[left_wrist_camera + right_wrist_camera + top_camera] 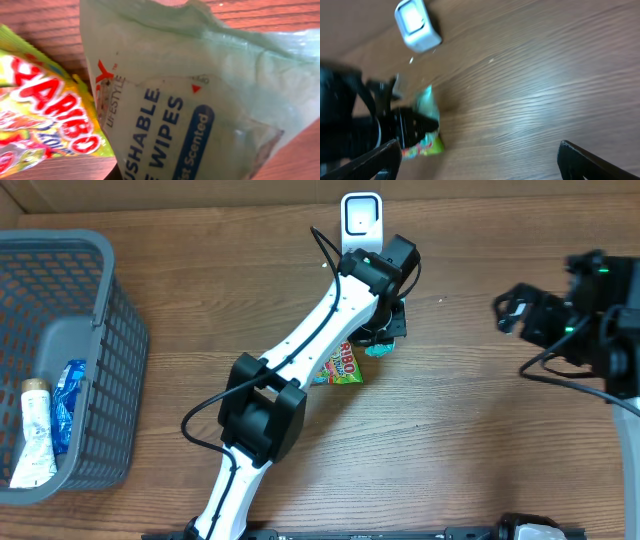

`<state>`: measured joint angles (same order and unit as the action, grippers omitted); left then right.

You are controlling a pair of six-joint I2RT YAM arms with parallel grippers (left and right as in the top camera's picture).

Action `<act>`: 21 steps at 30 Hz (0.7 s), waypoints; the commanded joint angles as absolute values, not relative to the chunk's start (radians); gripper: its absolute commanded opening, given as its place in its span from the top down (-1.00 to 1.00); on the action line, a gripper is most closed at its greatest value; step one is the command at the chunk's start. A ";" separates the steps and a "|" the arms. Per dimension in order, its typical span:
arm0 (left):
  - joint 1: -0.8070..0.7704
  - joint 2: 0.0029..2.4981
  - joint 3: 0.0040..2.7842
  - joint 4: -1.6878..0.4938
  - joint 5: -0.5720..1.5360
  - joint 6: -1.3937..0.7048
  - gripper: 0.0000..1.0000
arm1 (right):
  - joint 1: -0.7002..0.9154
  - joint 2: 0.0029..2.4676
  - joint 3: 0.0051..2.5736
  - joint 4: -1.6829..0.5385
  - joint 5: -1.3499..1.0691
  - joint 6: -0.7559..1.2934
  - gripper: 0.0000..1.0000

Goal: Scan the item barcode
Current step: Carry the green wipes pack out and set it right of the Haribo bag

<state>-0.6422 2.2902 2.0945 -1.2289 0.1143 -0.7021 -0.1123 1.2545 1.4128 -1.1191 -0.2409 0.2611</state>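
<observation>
Wipes pack (200, 100) in left pincer (385, 335), candy bag (340, 366) beside, scanner (360, 218) near

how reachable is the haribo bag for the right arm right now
Probably yes, from its right side: bare table lies between the open right gripper and the Haribo bag. The left arm crosses above the bag, holding the flushable wipes pack beside it.

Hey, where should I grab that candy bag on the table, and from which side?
Probably pinch its free lower right corner in the overhead view, coming from the right with the open right gripper. The candy bag lies flat, so only an edge offers hold, and the left gripper with its wipes pack crowds the upper side.
</observation>
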 commanded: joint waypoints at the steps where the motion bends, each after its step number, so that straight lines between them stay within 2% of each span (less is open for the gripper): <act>1: -0.662 2.324 2.096 -1.221 0.099 -0.798 0.92 | -0.182 1.225 1.448 -1.132 -0.267 0.297 -1.00; 19: -0.694 2.438 2.095 -1.097 0.104 -0.816 0.92 | -0.221 1.227 1.447 -1.154 -0.271 0.296 -1.00; 21: -0.695 2.442 2.095 -1.095 0.108 -0.816 0.85 | -0.221 1.227 1.447 -1.154 -0.271 0.296 -1.00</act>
<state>-0.6872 2.4248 2.0941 -1.0985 0.1146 -0.7956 -0.2161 1.2438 1.4185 -1.1561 -0.2634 0.2886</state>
